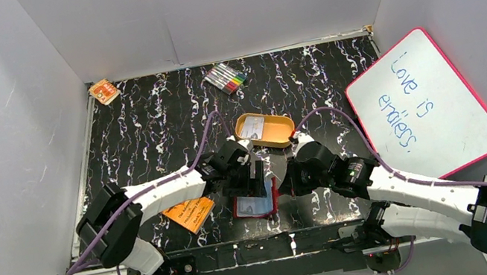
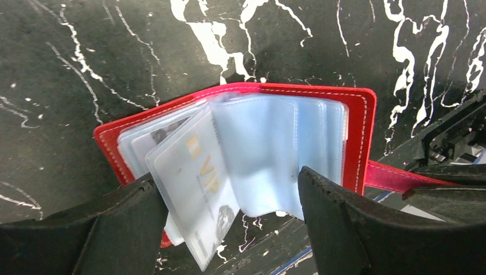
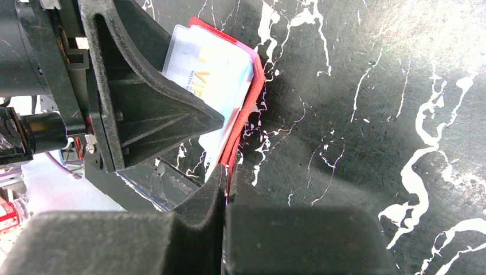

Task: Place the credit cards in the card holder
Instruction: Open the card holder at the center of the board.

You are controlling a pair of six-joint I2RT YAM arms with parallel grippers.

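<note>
Booklet [image 1: 190, 213], orange, lies just left of the open card holder [image 1: 256, 202]; an oval tin [image 1: 266, 130] sits behind. Left gripper [image 2: 226, 183] gapes wide astride a credit card [image 2: 198, 183] among the holder's clear pockets, not clamping it. Right gripper [image 3: 224, 192] is pinched tight on the holder's red edge.

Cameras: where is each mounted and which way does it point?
Top external: fixed above and behind, looking down on the table; left arm and right arm show, bases at bottom.
Left wrist: on the left arm, looking down through the open left gripper at the spread red wallet and a VIP card.
Right wrist: on the right arm, looking along the right gripper, shut on the wallet's edge; the left gripper's finger fills its left.
Shared: both wrist views show wallet and VIP card.
</note>
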